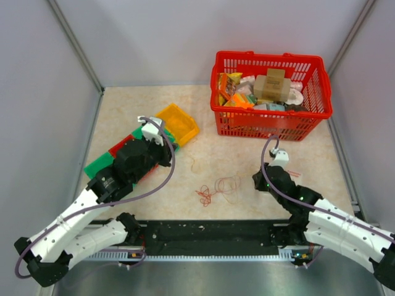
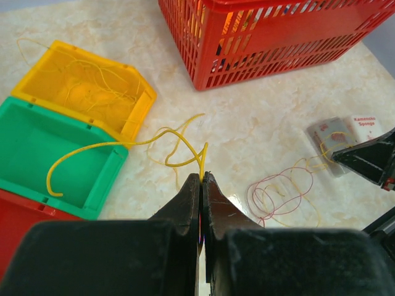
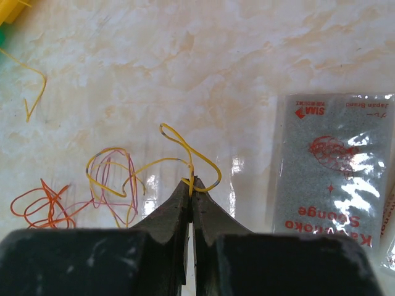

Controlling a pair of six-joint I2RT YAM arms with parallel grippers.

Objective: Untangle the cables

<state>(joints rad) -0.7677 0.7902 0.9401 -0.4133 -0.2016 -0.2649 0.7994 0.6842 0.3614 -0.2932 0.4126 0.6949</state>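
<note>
My left gripper (image 2: pixel 202 179) is right under its own camera, fingers pressed together on the end of a yellow strand (image 2: pixel 123 145). This strand curls away leftward and its far tail hangs free in the air high above the green bin (image 2: pixel 108 179), which sits between the red bin (image 2: pixel 18 228) and the yellow bin (image 2: pixel 141 111) towards the table's left edge. The yellow bin holds more fine yellow wire.

To the right, in the middle of the table towards its near edge, lie the cables (image 1: pixel 213 190), a loose flat tangle with an orange knot (image 3: pixel 40 206) on its left side and pinkish and yellow rings beside it. My right gripper (image 3: pixel 191 182) is clamped on a yellow loop (image 3: pixel 191 151) that runs back into those rings. A sponge packet (image 3: pixel 333 172) lies just right of it, and the red basket (image 1: pixel 271 120) stands at the far right corner.

My worry is the right pull. If the loop is threaded through the pink rings (I cannot tell from here), lifting could drag the whole bundle and cinch it tighter. The wire is thin and springy, so it may slip from either pinch. On the left, the tail could snag on the bin wall if I move lower.
</note>
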